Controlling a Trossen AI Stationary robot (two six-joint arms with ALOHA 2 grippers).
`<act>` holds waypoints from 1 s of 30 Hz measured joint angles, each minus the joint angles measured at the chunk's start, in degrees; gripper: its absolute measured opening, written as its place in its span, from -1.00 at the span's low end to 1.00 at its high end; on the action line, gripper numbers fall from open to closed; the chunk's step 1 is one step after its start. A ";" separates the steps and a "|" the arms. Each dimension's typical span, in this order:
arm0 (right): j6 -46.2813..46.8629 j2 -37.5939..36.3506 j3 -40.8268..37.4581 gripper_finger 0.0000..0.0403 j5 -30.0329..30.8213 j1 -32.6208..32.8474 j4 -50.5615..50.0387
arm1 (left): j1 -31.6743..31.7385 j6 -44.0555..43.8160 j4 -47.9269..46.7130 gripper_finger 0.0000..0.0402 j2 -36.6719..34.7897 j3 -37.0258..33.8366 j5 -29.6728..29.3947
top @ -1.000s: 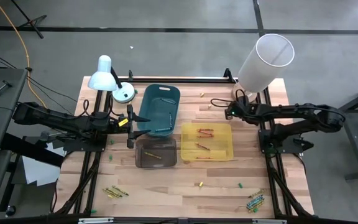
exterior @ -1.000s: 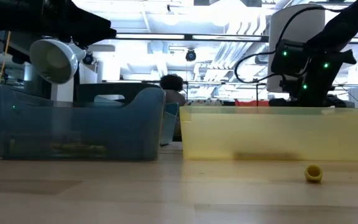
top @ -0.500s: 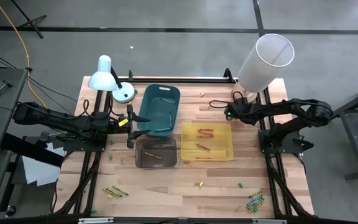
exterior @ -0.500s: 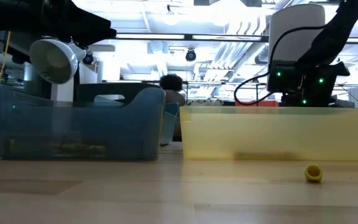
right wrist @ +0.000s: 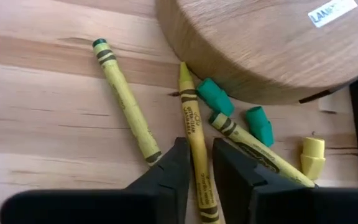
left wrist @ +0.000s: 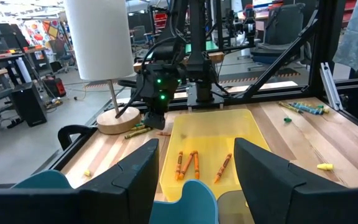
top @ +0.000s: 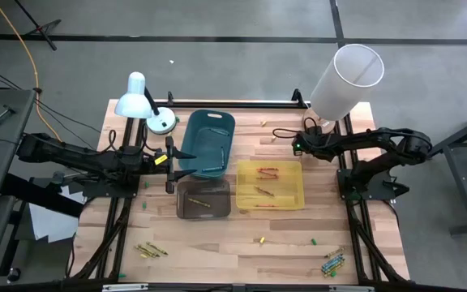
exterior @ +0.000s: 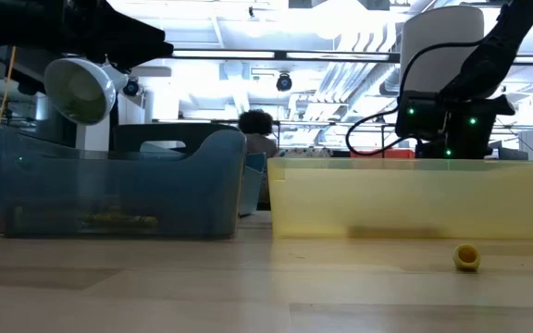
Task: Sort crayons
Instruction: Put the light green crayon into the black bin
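Crayons, high view: four red/orange ones lie in the yellow bin (top: 297,182), one in the dark bin (top: 186,207), three in the teal bin (top: 191,138). A loose cluster (top: 150,250) sits at the bench's (top: 217,251) near-left edge, another cluster (top: 333,263) at near-right. Right hand (top: 296,146) is low beside the lamp base (top: 313,126). Left hand (top: 169,165) waits at the teal bin's left side.

Low view: the yellow bin and the grey-blue bin (exterior: 109,194) fill the frame; right arm (exterior: 452,111) comes down behind the yellow bin.

Left wrist view: fingers spread wide, released, grasping nothing. Four orange crayons (left wrist: 191,165) in the yellow bin.

Right wrist view: three yellow crayons against the wooden base (right wrist: 266,43). The middle crayon (right wrist: 194,140) runs between the right hand's fingers (right wrist: 166,171), which sit close on both sides; clenched on it or not, can't tell. Others (right wrist: 124,99) and (right wrist: 253,152) flank it. Two green bits (right wrist: 215,96), one pale peg (right wrist: 312,155).
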 joint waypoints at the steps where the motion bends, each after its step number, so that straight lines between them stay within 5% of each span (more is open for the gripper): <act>1: -0.19 0.02 -0.02 -0.74 -0.27 0.00 -0.02 | 0.01 0.00 0.00 -0.03 0.00 0.00 0.01; 6: -2.13 0.00 0.00 -0.96 -0.66 0.02 -0.67 | 0.01 -0.01 -0.01 -0.03 0.00 0.00 0.00; 22: -5.92 -6.57 -0.48 -1.00 -3.48 1.38 -2.07 | 0.02 0.03 -0.02 -0.03 0.00 0.00 0.01; 30: -7.32 -14.10 -0.44 -1.00 3.36 6.57 -0.38 | 0.00 0.04 -0.02 -0.03 0.00 0.00 0.01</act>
